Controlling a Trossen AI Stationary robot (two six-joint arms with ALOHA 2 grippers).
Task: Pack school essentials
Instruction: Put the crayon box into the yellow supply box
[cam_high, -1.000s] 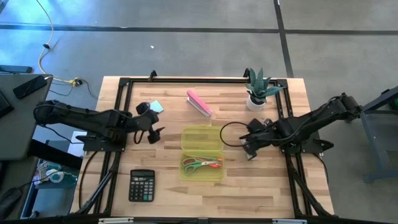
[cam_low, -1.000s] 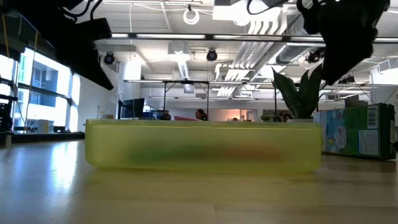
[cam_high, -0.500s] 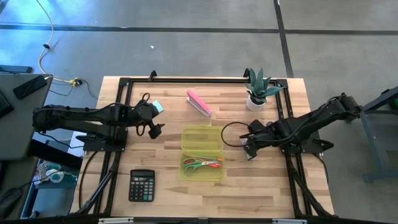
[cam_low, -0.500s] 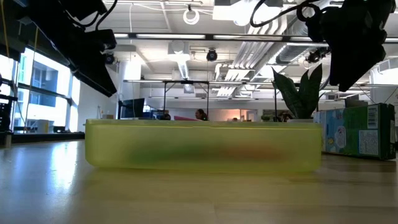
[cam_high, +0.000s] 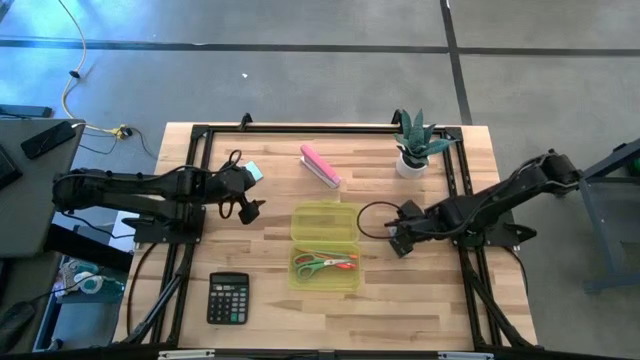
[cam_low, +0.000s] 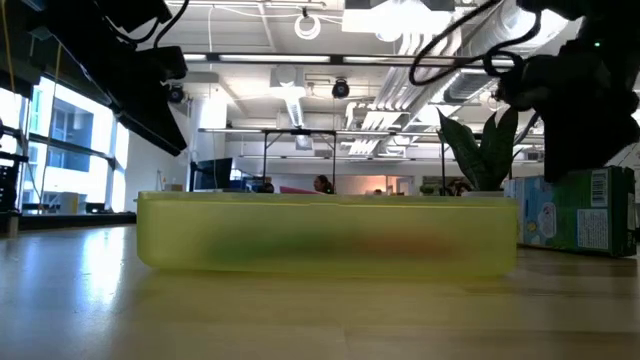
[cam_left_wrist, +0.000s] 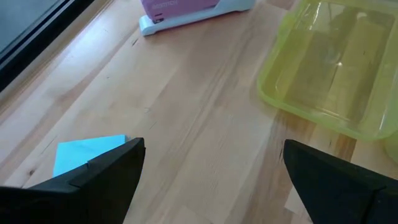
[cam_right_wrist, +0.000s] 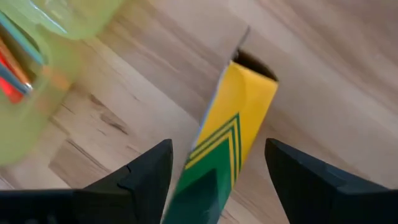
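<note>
The yellow-green crayon box (cam_right_wrist: 239, 118) stands on its edge on the table, right of the case (cam_low: 590, 215). My right gripper (cam_right_wrist: 219, 149) is open, with one finger on each side of the box; whether they touch it I cannot tell. The yellow translucent case (cam_high: 325, 248) lies open. Its near half holds the green-handled scissors (cam_high: 310, 265) and orange-red pens (cam_high: 341, 262). The light-blue note pad (cam_left_wrist: 87, 152) lies flat beside my open left gripper (cam_left_wrist: 211, 149) (cam_high: 245, 208), which hovers left of the case.
A pink stapler (cam_high: 320, 165) lies at the far middle of the table. A potted plant (cam_high: 415, 150) stands far right and a black calculator (cam_high: 228, 298) near left. A black cable loops (cam_high: 372, 215) between the case and my right gripper.
My right gripper has come down over the standing crayon box and shifted slightly toward the near edge of the table; the box has stayed where it was. My left arm dropped lower near the note pad early in the second, then held still.
</note>
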